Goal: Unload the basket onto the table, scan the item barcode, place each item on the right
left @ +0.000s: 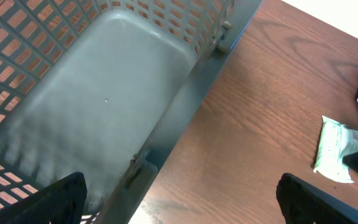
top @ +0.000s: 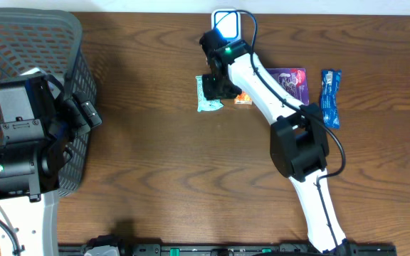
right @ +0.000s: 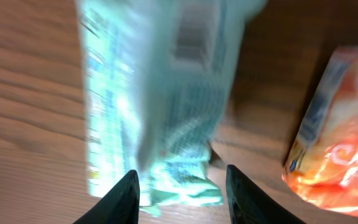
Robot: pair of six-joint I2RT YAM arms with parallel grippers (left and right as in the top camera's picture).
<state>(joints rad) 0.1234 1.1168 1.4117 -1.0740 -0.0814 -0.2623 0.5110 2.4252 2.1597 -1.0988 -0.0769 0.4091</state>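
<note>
Left wrist: grey basket [left: 104, 93] below spread left claw [left: 182, 202]

Right wrist view: teal packet [right: 160, 106] smeared by motion blur, print unreadable, upper end cut by the frame edge. Right pincer [right: 182, 171] straddles its lower end; whether the fingers [right: 126, 199] touch it cannot be told.
Orange packet [right: 334, 155], right of the teal packet, clipped by the frame edge.
Overhead: right arm [top: 262, 78] hides the teal packet's right side and most of the orange packet. Purple packet [top: 294, 82], further right, lies partly under the arm.
Scanner [top: 226, 21], beyond the teal packet, is near the top edge.
Basket [top: 20, 43], far left of the teal packet, is cut by the left edge and partly under the left arm [top: 20, 142].
</note>
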